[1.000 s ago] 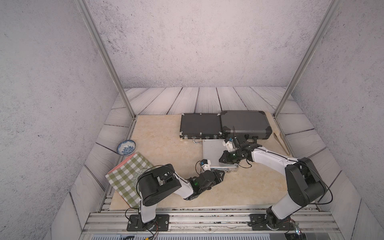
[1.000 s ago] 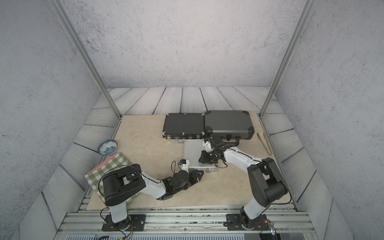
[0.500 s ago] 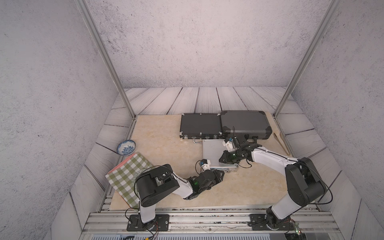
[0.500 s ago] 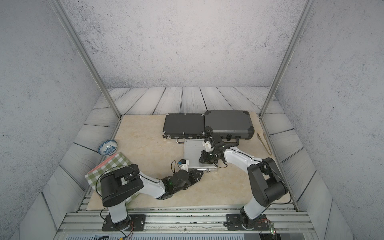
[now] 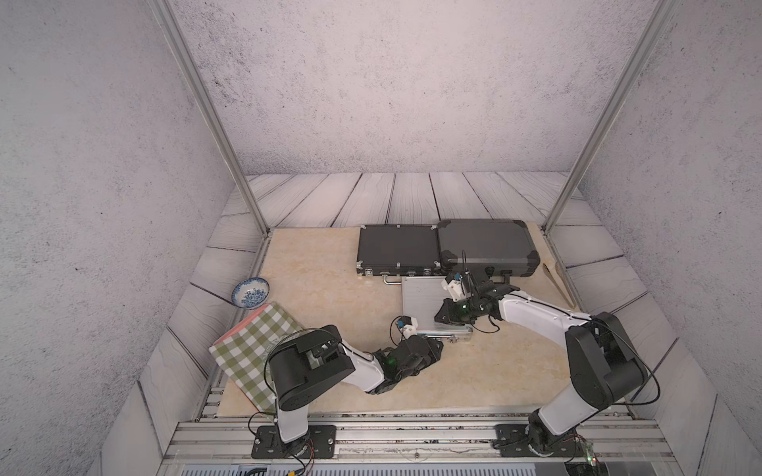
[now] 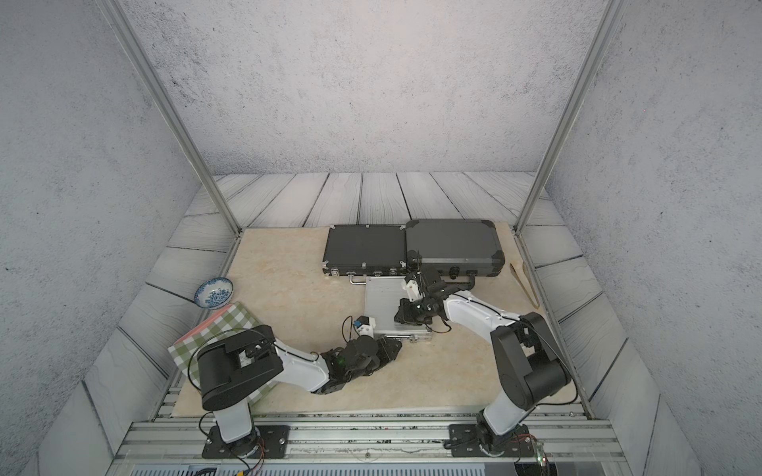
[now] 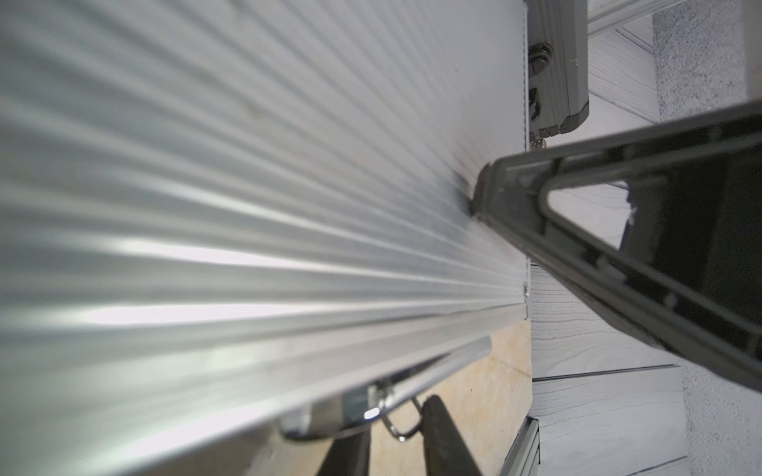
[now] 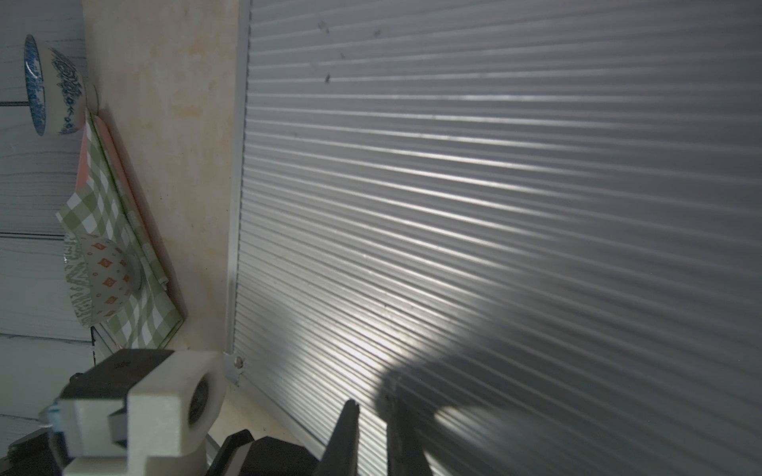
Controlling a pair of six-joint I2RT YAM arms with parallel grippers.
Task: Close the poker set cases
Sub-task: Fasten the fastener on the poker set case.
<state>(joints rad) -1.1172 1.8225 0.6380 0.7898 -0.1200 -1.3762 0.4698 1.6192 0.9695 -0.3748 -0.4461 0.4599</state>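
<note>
A silver ribbed case (image 5: 420, 292) (image 6: 381, 296) lies mid-table with its lid down. Behind it stand two black cases (image 5: 398, 249) (image 5: 486, 245), both with lids down. My left gripper (image 5: 437, 344) (image 7: 391, 424) is low at the silver case's front edge. Its fingers stand apart around the latch's wire loop (image 7: 402, 430), so it is open. My right gripper (image 5: 439, 317) (image 8: 371, 406) is shut with nothing in it. Its tips rest on the ribbed lid (image 8: 495, 165) near the front.
A blue-and-white bowl (image 5: 250, 292) and a green checked cloth (image 5: 255, 346) lie at the left. Wooden tongs (image 5: 558, 284) lie along the right edge. A second patterned bowl (image 8: 103, 280) sits on the cloth. Metal frame posts rise at both back corners.
The left arm's upper links have shifted slightly. Both grippers stay at the silver case, and the lid has not visibly moved.
</note>
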